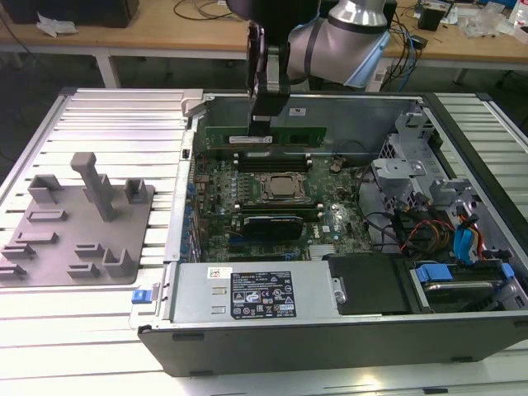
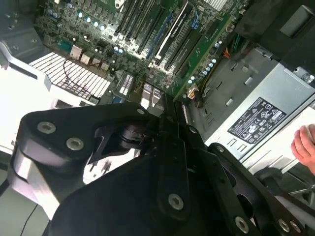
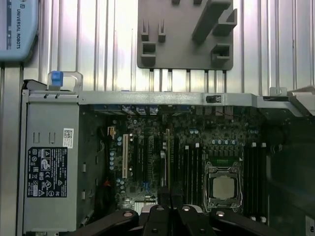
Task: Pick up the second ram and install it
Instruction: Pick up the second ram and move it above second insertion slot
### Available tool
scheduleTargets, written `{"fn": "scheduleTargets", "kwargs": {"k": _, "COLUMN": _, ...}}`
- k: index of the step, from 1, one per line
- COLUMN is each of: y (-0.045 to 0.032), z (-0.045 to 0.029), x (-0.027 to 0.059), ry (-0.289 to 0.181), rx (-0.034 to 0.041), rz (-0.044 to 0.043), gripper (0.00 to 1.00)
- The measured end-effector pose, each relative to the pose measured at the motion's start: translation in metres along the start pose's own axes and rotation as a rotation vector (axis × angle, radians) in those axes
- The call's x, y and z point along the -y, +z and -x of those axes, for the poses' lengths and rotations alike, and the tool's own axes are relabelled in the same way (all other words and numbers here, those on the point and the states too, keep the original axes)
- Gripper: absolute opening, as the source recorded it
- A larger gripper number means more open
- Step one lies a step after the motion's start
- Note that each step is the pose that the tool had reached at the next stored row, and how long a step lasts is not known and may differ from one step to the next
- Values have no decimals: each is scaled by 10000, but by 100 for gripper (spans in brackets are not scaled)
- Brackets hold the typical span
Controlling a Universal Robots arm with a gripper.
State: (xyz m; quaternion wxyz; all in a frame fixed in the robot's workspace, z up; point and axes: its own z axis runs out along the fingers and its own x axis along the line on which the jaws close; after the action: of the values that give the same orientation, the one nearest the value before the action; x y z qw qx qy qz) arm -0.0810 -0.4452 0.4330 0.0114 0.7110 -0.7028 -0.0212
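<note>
The arm (image 1: 351,37) comes in from the top of the exterior view, wrist bent so the black gripper (image 1: 262,122) points straight down. Its fingers (image 3: 163,199) sit pinched close together on the second ram (image 1: 289,134).

**Ribbed metal tabletop with a fixture plate and an open computer case**

Pale silver tabletop (image 1: 99,115) made of long parallel raised slats. Lying flat on it, toward the exterior view's left: a grey fixture plate (image 1: 78,223) with low moulded blocks, small brackets and one tall upright post. Near the plate, toward the exterior view's right: a dark-walled computer case (image 1: 330,338), resting on its side with the cover off and the interior facing up. Plate and case not touching, with a strip of bare slats between them. Small blue tab (image 1: 144,294) at the case's corner nearest the plate.
</note>
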Motion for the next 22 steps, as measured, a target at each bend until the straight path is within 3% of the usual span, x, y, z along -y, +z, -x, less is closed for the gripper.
{"fn": "scheduleTargets", "kwargs": {"k": 5, "y": 167, "z": 9, "x": 99, "ry": -1, "rx": 1, "rz": 3, "gripper": 9}}
{"fn": "scheduleTargets", "kwargs": {"k": 8, "y": 241, "z": 95, "x": 146, "ry": 0, "rx": 0, "rz": 4, "gripper": 9}}
{"fn": "scheduleTargets", "kwargs": {"k": 12, "y": 286, "z": 175, "x": 154, "ry": -1, "rx": 0, "rz": 4, "gripper": 9}}
{"fn": "scheduleTargets", "kwargs": {"k": 22, "y": 360, "z": 240, "x": 182, "ry": 0, "rx": 0, "rz": 4, "gripper": 9}}
